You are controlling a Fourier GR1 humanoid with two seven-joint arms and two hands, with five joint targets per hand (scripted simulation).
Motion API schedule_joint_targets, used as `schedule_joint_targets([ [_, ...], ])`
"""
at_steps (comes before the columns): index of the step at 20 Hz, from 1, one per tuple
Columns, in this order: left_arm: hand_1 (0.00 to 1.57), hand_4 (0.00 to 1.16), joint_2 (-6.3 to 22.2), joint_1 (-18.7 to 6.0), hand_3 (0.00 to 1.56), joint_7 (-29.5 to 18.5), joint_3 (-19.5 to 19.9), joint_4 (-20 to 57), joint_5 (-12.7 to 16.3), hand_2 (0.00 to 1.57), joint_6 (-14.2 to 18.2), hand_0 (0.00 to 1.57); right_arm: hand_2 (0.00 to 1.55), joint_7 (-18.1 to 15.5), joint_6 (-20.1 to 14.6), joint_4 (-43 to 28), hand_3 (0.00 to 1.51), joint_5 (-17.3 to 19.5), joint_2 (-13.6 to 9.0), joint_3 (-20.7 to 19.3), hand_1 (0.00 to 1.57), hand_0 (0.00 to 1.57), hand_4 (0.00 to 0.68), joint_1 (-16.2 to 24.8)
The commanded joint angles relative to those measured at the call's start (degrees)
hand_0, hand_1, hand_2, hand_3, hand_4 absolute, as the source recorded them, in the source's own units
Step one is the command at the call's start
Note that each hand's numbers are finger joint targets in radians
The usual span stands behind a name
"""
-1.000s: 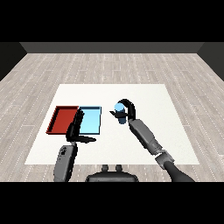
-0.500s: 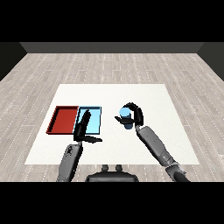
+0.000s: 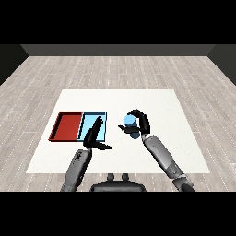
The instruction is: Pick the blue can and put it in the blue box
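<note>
My right hand (image 3: 140, 123) is curled round the blue can (image 3: 129, 121) and holds it above the white table, a short way right of the light blue tray (image 3: 88, 124). That tray lies beside the red tray (image 3: 67, 126), left of the table's middle. My left hand (image 3: 92, 135) is open, its straight fingers reaching over the near part of the light blue tray and the thumb pointing right.
The white table (image 3: 161, 106) spreads wide around both trays, with bare surface to the right and at the back. Beyond its edges lies a wooden floor (image 3: 115, 71).
My right hand has carried the blue can toward me and slightly right, a little away from the light blue tray. My left hand has moved right across that tray's near part.
</note>
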Motion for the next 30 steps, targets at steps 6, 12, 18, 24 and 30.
schedule_joint_targets([
  [6, 0.00, 0.00, -0.02, -2.84, 0.00, 0.22, -11.58, 2.86, 2.37, 0.00, 12.23, 0.00, 1.47, 3.19, 4.13, -3.17, 1.40, 6.50, 3.76, -1.95, 1.49, 1.49, 0.615, 1.82],
  [12, 0.00, 0.00, -0.02, -8.32, 0.00, -1.44, -8.73, 9.65, 6.54, 0.00, 10.75, 0.00, 1.47, 4.63, 2.50, -8.64, 1.40, 13.47, 7.86, 0.30, 1.49, 1.49, 0.610, 6.40],
  [18, 0.00, 0.00, -0.02, -10.12, 0.00, 0.03, -10.38, 11.33, 8.72, 0.00, 12.80, 0.00, 1.46, 6.85, 7.13, -8.71, 1.40, 14.34, 10.33, -3.63, 1.48, 1.48, 0.605, 3.80],
  [24, 0.00, 0.00, -0.02, -7.19, 0.00, 0.85, -12.37, 8.16, 9.74, 0.00, 13.24, 0.00, 1.46, 5.04, 8.89, -4.92, 1.39, 14.43, 11.52, -4.60, 1.48, 1.48, 0.606, 1.64],
  [30, 0.00, 0.00, -0.02, -12.57, 0.00, -4.53, -11.35, 17.69, 11.13, 0.00, 12.52, 0.00, 1.47, 5.74, 7.14, -6.42, 1.40, 14.46, 11.57, -0.27, 1.49, 1.49, 0.609, 2.34],
])
